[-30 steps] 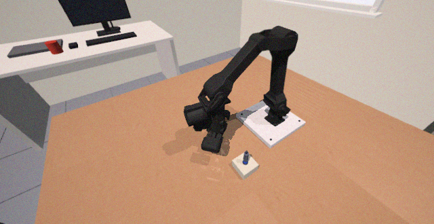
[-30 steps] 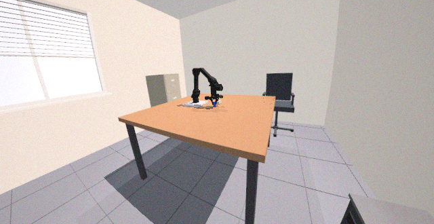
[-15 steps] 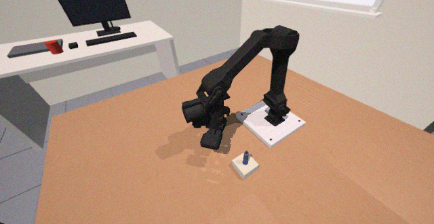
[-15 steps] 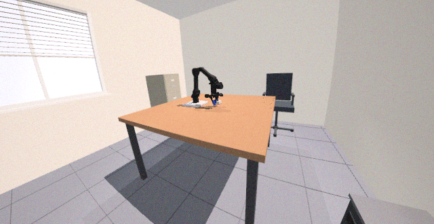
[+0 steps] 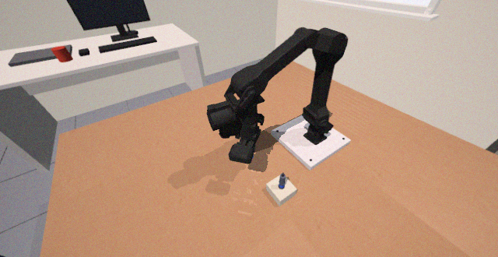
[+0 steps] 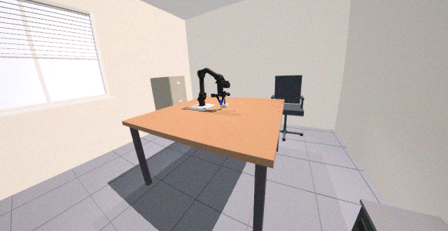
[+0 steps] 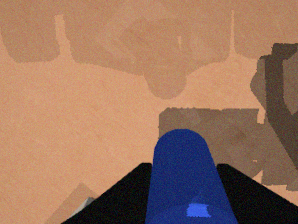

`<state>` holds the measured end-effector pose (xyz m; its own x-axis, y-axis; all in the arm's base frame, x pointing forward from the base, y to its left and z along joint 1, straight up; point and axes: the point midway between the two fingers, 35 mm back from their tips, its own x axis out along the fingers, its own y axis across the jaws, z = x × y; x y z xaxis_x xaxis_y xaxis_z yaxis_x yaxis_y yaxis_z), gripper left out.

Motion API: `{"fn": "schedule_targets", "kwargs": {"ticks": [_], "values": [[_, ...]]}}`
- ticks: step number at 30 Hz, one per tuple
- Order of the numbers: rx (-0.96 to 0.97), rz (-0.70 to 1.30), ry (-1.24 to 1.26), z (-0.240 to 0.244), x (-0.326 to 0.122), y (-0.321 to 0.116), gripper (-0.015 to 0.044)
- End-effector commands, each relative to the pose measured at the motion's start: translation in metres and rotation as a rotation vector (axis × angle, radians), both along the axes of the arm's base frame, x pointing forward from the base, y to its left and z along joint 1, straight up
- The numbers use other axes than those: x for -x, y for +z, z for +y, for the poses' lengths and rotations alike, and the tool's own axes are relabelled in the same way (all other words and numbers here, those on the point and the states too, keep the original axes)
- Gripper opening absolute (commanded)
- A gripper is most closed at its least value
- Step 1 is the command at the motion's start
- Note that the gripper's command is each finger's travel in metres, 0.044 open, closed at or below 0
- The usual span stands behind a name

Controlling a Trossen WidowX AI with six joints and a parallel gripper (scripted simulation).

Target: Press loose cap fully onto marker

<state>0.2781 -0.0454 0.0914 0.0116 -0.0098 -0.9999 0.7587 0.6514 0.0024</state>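
Marker (image 5: 282,180) in holder block (image 5: 281,195) (image 6: 225,106), on table (image 5: 156,218) (image 6: 210,129)

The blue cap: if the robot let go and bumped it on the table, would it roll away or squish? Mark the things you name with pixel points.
The blue cap (image 6: 220,102) (image 7: 182,175) would probably roll if it tipped over, because its sides look round. It likely won't squish: it keeps its smooth shape between the gripper's (image 7: 184,167) black fingers. It might be slippery too, since it has a shiny spot.
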Motion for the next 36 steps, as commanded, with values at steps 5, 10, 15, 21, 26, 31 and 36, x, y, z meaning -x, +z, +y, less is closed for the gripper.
{"fn": "schedule_targets", "kwargs": {"ticks": [5, 10, 15, 21, 26, 31, 36], "values": [[-0.001, -0.009, 0.004, 0.017, -0.001, 0.012, 0.0], [-0.003, -0.01, 0.004, 0.032, -0.001, 0.018, 0.0], [-0.004, -0.009, 0.004, 0.047, 0.0, 0.024, 0.0], [-0.006, -0.009, 0.004, 0.066, 0.002, 0.032, 0.0], [-0.007, -0.009, 0.004, 0.08, 0.005, 0.038, 0.0], [-0.008, -0.009, 0.004, 0.095, 0.009, 0.044, 0.0], [-0.01, -0.008, 0.004, 0.109, 0.014, 0.05, 0.0]]}}
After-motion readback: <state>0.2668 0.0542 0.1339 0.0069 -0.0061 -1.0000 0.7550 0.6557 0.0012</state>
